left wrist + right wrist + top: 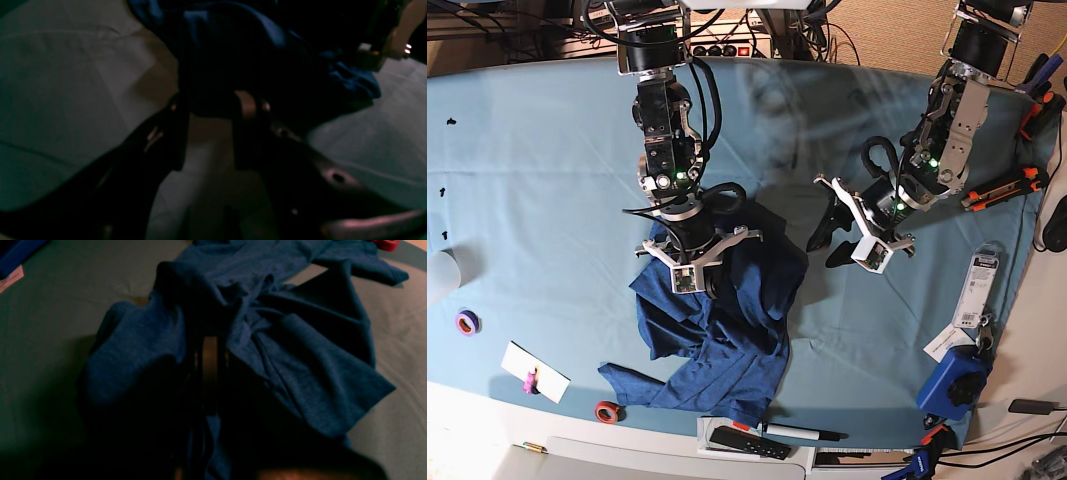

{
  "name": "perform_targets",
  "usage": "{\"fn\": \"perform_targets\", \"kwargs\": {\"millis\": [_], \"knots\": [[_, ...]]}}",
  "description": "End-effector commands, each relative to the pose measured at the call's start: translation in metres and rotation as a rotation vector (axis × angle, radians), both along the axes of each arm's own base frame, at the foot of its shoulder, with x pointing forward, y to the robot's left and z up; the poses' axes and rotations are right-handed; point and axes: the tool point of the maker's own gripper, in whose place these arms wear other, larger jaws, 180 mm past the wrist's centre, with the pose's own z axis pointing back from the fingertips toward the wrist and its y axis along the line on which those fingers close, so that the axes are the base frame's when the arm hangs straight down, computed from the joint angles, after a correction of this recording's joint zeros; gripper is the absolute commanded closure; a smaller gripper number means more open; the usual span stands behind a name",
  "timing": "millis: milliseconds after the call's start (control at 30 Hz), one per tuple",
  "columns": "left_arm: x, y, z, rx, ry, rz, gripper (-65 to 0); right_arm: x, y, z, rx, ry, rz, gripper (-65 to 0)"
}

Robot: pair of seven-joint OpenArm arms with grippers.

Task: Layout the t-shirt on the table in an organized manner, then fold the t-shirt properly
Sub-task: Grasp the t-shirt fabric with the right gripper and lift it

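T-shirt (722,335) – navy heathered cotton, rumpled – pinched by right gripper (710,272); left gripper (832,235) half-open.

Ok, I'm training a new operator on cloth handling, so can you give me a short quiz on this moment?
1. True or false: the t-shirt lies flat and fully spread on the table.
2. In the base view, which small thing lies nearest the t-shirt's bottom-left corner? A. a red tape ring B. a spoon C. a book
3. Fill in: the right gripper is ____ on a fold of the t-shirt.

Key: 1. False, it is bunched and wrinkled. 2. A. 3. shut.
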Motion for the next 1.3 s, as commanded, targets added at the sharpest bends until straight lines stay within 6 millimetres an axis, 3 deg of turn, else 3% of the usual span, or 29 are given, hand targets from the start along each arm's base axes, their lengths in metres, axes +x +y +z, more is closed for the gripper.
{"fn": "perform_targets", "kwargs": {"millis": [0,67,167,200,233,433,500,600,700,767,800,867,933,967,1100,1267], "knots": [[0.009,0.001,0.018,-0.027,-0.053,0.005,-22.8,0.010,0.001,0.021,0.014,-0.071,-0.012,0.0],[0.008,0.001,0.017,-0.027,-0.052,0.005,-22.8,0.011,0.000,0.022,0.013,-0.073,-0.018,-0.8],[0.009,0.001,0.017,-0.027,-0.052,0.005,-22.8,0.014,-0.001,0.026,0.014,-0.086,-0.020,-28.6],[0.008,0.001,0.017,-0.027,-0.052,0.005,-22.8,0.016,-0.002,0.029,0.014,-0.093,-0.029,-33.8],[0.008,0.001,0.017,-0.027,-0.052,0.005,-22.8,0.020,-0.006,0.033,0.015,-0.102,-0.050,-34.7],[0.009,0.001,0.017,-0.028,-0.053,0.005,-22.8,0.045,-0.007,0.054,0.026,-0.108,-0.095,-34.7],[0.009,0.001,0.017,-0.027,-0.052,0.006,-22.8,0.055,-0.008,0.045,0.039,-0.074,-0.111,-34.7],[0.008,0.001,0.017,-0.026,-0.052,0.005,-22.8,0.065,-0.010,0.016,0.040,0.005,-0.121,-34.7],[0.009,0.003,0.014,0.014,-0.066,0.003,-22.8,0.064,-0.011,-0.006,0.003,0.047,-0.118,-34.7],[0.012,0.006,0.014,0.019,-0.065,0.027,-22.8,0.062,-0.012,-0.010,-0.011,0.050,-0.117,-34.4],[0.014,0.008,0.014,0.020,-0.065,0.044,-22.8,0.062,-0.012,-0.009,-0.016,0.045,-0.116,-31.6],[0.015,0.011,0.014,0.022,-0.065,0.058,-22.8,0.062,-0.009,-0.008,-0.017,0.042,-0.101,-19.3],[0.015,0.011,0.014,0.023,-0.065,0.060,-22.8,0.060,0.002,-0.004,-0.008,0.034,-0.033,-6.8],[0.015,0.011,0.014,0.022,-0.064,0.061,-22.8,0.059,0.008,-0.002,-0.003,0.028,-0.002,-3.6],[0.015,0.011,0.013,0.023,-0.063,0.060,-22.8,0.047,0.028,0.014,0.001,-0.017,0.075,-1.8],[0.014,0.011,0.012,0.024,-0.060,0.061,-22.8,0.009,0.067,0.037,-0.013,-0.063,0.203,-1.8]]}}
